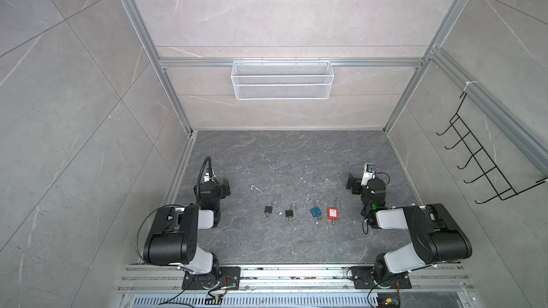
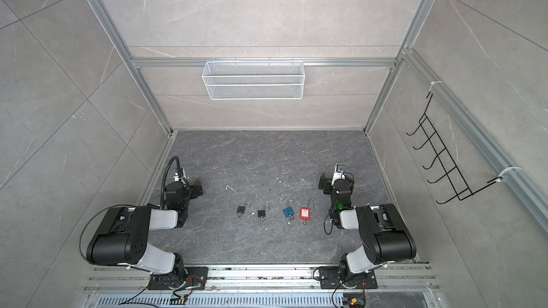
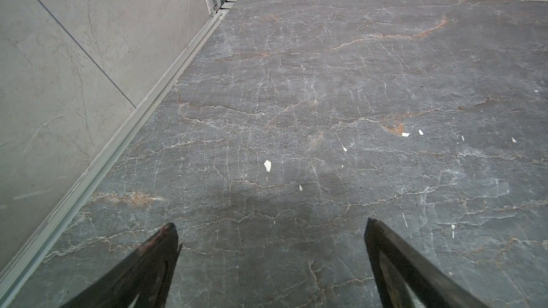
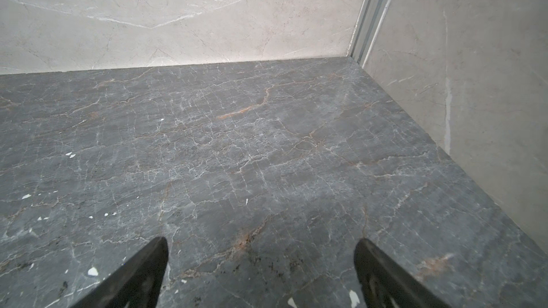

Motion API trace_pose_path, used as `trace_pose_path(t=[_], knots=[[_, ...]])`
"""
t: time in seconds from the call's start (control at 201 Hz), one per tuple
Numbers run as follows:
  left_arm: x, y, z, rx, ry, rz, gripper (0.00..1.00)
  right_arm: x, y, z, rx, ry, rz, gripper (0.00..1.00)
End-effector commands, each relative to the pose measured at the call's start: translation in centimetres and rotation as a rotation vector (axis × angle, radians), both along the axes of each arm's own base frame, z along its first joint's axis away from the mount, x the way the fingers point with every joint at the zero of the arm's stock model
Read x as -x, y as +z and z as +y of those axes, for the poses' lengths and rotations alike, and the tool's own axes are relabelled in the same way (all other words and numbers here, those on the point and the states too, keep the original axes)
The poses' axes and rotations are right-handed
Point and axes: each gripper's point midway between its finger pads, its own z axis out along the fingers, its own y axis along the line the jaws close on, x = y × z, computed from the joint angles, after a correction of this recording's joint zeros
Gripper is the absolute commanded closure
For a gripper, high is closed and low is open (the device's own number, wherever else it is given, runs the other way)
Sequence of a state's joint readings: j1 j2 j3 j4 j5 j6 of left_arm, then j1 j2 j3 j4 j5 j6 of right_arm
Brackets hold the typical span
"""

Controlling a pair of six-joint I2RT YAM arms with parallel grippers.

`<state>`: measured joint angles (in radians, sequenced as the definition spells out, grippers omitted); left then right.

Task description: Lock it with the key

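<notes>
– Grey-veined counter (image 1: 296,158), 4 locks, nothing touched. Where do they lie?
– In a row close to the near edge, about midway between the side edges: left black lock (image 1: 268,210), right black lock (image 1: 290,213), blue lock (image 1: 315,211), red lock (image 1: 333,213). They lie flat and apart, with their shackles pointing at the far edge.
– Are the shackles shut?
– All 4 look sprung open, though they are small. A key (image 1: 333,222) seems to stick out of the red lock toward the near edge. The other 3 show something similar.
– And the grippers?
– The left gripper (image 1: 226,187) is spread wide and empty, with only bare counter between its fingers (image 3: 154,262) in the wrist view. The right gripper (image 1: 351,183) is the same.
– What about the pose?
– Both arms are folded, each elbow high over its base at the near edge, forearm reaching toward the far edge, gripper low over the counter. The left gripper hangs near the left edge and the right near the right edge. Both are well apart from the row and farther from the near edge than it is.
– Which step is this?
– None has begun, I'd say. Next, I judge, 1 gripper must swing inward and pin a lock body so the shackle can be pushed home. The other then pinches the key and turns it. The key is tiny, so that pinch needs a careful line-up.
</notes>
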<state>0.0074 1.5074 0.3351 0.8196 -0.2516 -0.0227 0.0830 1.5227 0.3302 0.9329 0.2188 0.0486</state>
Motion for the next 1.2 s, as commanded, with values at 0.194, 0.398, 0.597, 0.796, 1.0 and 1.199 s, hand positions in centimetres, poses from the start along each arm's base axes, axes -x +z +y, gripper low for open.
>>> trace_pose_path(t=[0.194,0.398,0.597,0.796,1.0,1.199], knots=[[-1.3,10.3,-2.7,-0.046,0.122,0.037,0.00,-0.4,9.7,-0.6,-0.111,-0.194,0.123,0.00],[1.5,11.1,-9.7,0.188,0.006,0.147,0.00,4.5,10.6,5.7,-0.184,-0.085,0.357,0.00],[5.7,10.1,-17.2,0.472,-0.272,0.275,0.06,11.0,7.7,9.6,-0.196,-0.055,0.503,0.01],[8.7,10.0,-19.4,0.504,-0.356,0.341,0.09,15.2,4.4,10.9,-0.235,-0.019,0.598,0.08],[9.5,9.8,-21.7,0.479,-0.408,0.378,0.12,16.3,3.5,11.4,-0.208,-0.033,0.608,0.08],[9.5,10.3,-23.5,0.488,-0.479,0.365,0.13,15.4,2.5,12.5,-0.193,-0.032,0.610,0.12]])
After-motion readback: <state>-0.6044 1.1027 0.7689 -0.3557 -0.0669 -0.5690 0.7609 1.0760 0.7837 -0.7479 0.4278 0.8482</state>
